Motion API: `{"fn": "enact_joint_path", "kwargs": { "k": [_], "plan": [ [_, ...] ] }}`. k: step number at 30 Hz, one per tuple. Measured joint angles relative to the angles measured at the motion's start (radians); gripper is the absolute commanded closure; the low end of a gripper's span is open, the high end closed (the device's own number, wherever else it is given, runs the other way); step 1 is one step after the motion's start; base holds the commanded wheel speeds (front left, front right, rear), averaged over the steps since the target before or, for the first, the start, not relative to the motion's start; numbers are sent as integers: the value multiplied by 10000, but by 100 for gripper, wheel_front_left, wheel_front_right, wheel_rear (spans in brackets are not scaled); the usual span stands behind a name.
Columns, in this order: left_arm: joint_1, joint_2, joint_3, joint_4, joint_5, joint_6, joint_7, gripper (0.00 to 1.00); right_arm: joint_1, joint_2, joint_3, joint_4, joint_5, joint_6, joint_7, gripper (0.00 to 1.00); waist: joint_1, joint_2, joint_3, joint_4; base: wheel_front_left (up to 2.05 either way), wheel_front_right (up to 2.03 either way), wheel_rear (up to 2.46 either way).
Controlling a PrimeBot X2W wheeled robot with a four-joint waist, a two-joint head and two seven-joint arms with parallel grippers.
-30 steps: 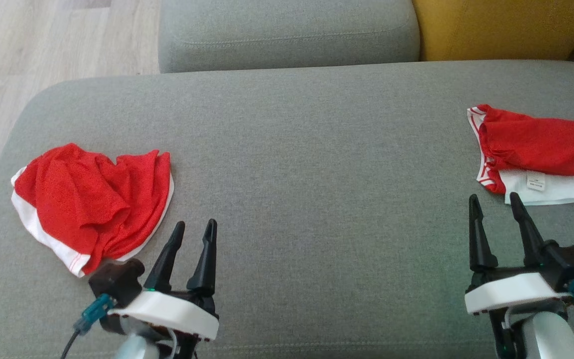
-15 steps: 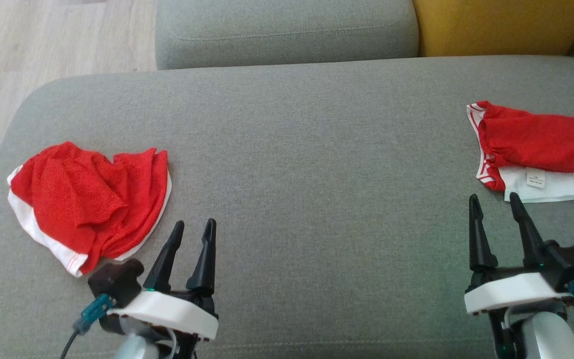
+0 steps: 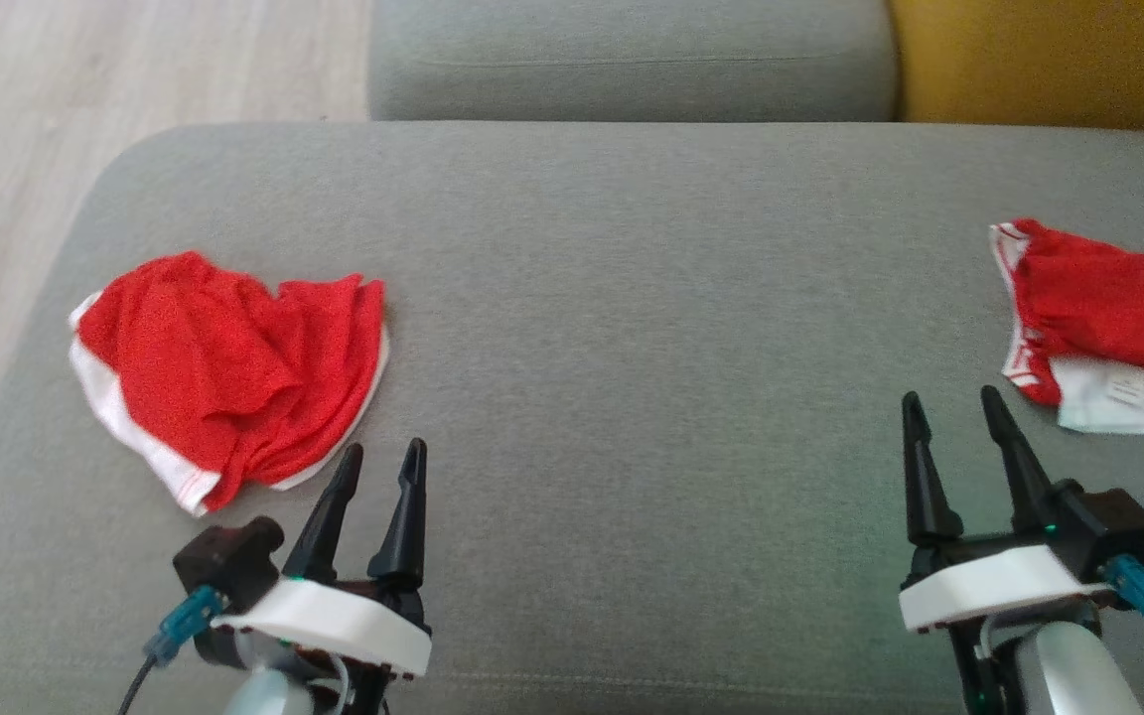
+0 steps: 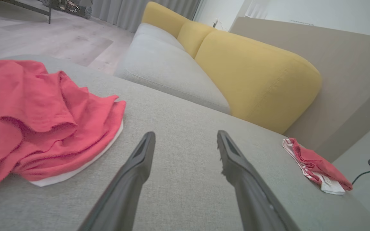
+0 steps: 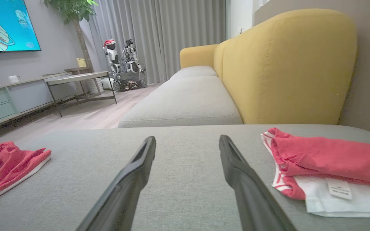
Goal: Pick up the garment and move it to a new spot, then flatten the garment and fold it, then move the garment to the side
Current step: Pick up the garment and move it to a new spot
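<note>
Two red-and-white pieces of clothing lie well apart on the wide grey seat cushion [image 3: 632,298] in the head view. The crumpled garment [image 3: 234,377] sits near the cushion's left end. The flatter garment [image 3: 1108,318] sits at the right end and is cut off by the frame edge. The left gripper [image 3: 385,449] hovers just beside the crumpled garment's near edge, its two dark fingers spread with nothing between them. The right gripper [image 3: 950,396] is just as wide apart and empty, its tips near the flatter garment's white hem without touching it. Pale wooden floor [image 3: 85,79] shows beyond the cushion's left end, and a yellow backrest [image 3: 1049,60] sits at the upper right.

From the left wrist, the spread fingers frame bare grey fabric. The crumpled garment is bunched to their left, a white layer showing under the red. The flatter garment lies far off, below the yellow backrest.

From the right wrist, the fingers again stand apart over bare cushion. The flatter garment lies just beside the right-hand finger, with a small label [image 5: 339,189] on its white part, and the crumpled one is at the far left. Beyond are grey curtains [image 5: 159,32], a low table [image 5: 79,78] and a wall screen [image 5: 8,25].
</note>
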Motion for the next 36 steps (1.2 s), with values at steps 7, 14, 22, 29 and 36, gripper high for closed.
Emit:
{"fn": "enact_joint_path", "kwargs": {
  "k": [7,14,22,29,36],
  "plan": [
    [-48,2,117,-128,0,-2,2,0,-28,0,389,-6,199,0,2,0,0,0,109,896,0,0,0],
    [-46,4,370,-232,-2,4,2,0,-55,0,790,77,337,0,4,0,0,0,83,1911,0,0,0],
    [85,4,487,-349,-2,-4,2,0,-41,0,982,165,506,0,4,0,0,0,-267,2932,0,0,0],
    [215,8,602,-449,-2,-2,2,0,-37,0,1093,165,508,0,4,0,0,0,-362,3247,0,0,0],
    [214,8,686,-479,-2,2,2,0,-29,0,1141,165,593,0,4,0,0,0,-337,3296,0,0,0]
  ]
}}
